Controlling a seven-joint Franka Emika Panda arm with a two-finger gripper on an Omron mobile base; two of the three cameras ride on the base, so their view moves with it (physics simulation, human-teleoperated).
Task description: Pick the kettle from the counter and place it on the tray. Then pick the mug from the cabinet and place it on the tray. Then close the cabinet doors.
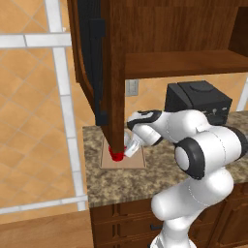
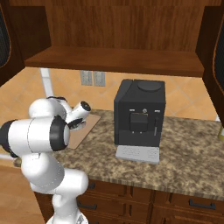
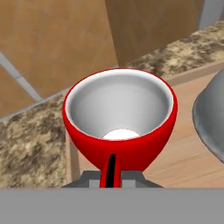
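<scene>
Pinching the red mug [image 3: 120,118] by its side handle, the gripper [image 3: 112,175] holds it right over the tray [image 3: 175,148]; in the hand view the handle runs down between the 2 fingertips and the mug's white inside faces the camera. Whether the mug's base touches the board cannot be told. From the left base view the mug [image 1: 116,154] shows as a red patch low over the tan tray [image 1: 138,161], partly hidden behind the edge of an open cabinet door [image 1: 109,72], with the gripper [image 1: 128,145] just beside it at the end of the bent white arm. The kettle [image 3: 212,118] sits on the same tray, its grey dome just beside the mug at the right edge of the hand view. The tray [image 2: 85,127] lies on the speckled counter [image 2: 188,148] near its left end, and a large black coffee machine [image 2: 140,116] stands further along the slab. Above, the cabinet [image 2: 118,39] stands open, its inner shelf [image 2: 118,59] bare, with another dark door [image 2: 214,52] swung out at the right of the right base view.
</scene>
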